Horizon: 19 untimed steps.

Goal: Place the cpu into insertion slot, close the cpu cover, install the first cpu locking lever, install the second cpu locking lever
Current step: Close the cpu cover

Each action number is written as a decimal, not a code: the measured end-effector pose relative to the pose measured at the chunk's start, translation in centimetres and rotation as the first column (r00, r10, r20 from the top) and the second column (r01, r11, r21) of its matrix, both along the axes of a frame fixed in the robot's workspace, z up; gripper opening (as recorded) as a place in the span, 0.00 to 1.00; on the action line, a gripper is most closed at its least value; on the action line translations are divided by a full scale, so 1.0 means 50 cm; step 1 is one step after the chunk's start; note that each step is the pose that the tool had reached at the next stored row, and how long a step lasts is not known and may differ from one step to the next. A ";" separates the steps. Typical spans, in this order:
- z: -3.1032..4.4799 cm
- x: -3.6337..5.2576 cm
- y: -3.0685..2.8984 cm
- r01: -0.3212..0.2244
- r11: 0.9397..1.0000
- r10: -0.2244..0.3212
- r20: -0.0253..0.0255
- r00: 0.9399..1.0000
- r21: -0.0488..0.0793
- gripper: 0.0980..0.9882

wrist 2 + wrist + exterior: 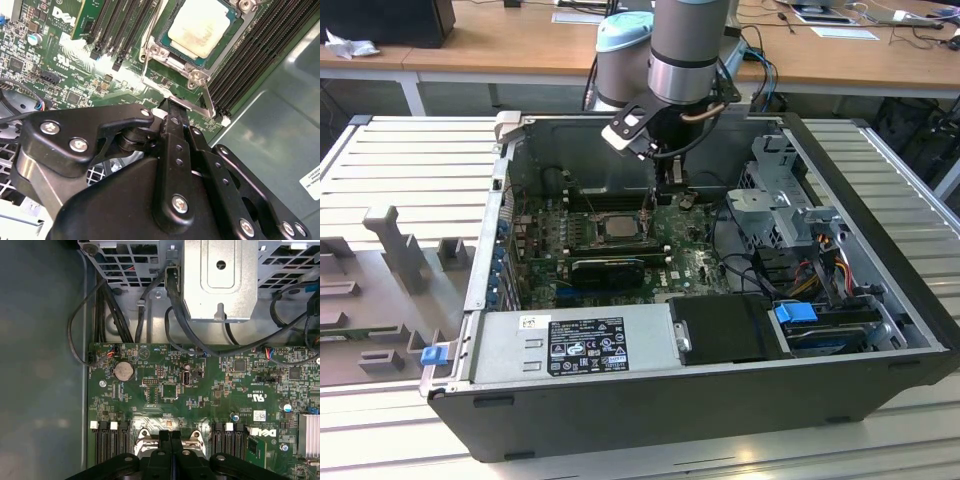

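An open computer case (720,400) was seen lying on its side on a slatted tabletop (400,150). The robot arm (685,50) was reaching down into it from the far side. The gripper (651,208) was lowered onto the motherboard (200,390) at the right-hand edge of the insertion slot (141,436).

In both wrist views the fingers (175,150) were seen pressed together, and nothing was made out between them. The gripper's tip (172,105) was placed against the thin metal locking lever (208,100) running along the socket's edge. Whether the lever was gripped or only touched could not be told. Whether it was latched could not be told either.

The cpu (200,25) was found seated flat in the insertion slot, pale metal face up. In the exterior view it (617,226) sat near the middle of the board. The cpu cover (176,60) was laid down around it, its silvery frame over the chip's edges and the face left showing through the window.

Black memory slots (260,45) were seen on either side of the socket. A coin battery (123,371) was noted on the board, and a grey drive cage (220,280) with black cables beyond it. A silver power supply (570,340) was fitted along the case's near side, towards the exterior view's left.
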<state>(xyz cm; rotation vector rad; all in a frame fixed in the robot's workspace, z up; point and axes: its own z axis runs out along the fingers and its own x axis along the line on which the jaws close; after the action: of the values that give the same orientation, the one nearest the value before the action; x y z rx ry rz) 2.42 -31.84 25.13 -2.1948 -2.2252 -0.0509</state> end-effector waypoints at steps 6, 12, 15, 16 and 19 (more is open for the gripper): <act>0.000 -0.004 0.000 0.000 1.000 0.000 0.000 1.000 0.000 0.01; 0.000 -0.006 0.000 0.000 1.000 0.000 0.000 1.000 0.000 0.01; 0.000 -0.008 0.000 0.000 1.000 0.000 0.000 1.000 0.000 0.01; 0.000 -0.008 0.000 0.000 1.000 0.000 0.000 1.000 0.000 0.01; 0.000 -0.010 0.000 0.000 1.000 0.000 0.000 1.000 0.000 0.01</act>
<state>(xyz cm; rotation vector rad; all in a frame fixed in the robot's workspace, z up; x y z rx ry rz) 1.92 -31.84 25.12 -2.1948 -2.2252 -0.0509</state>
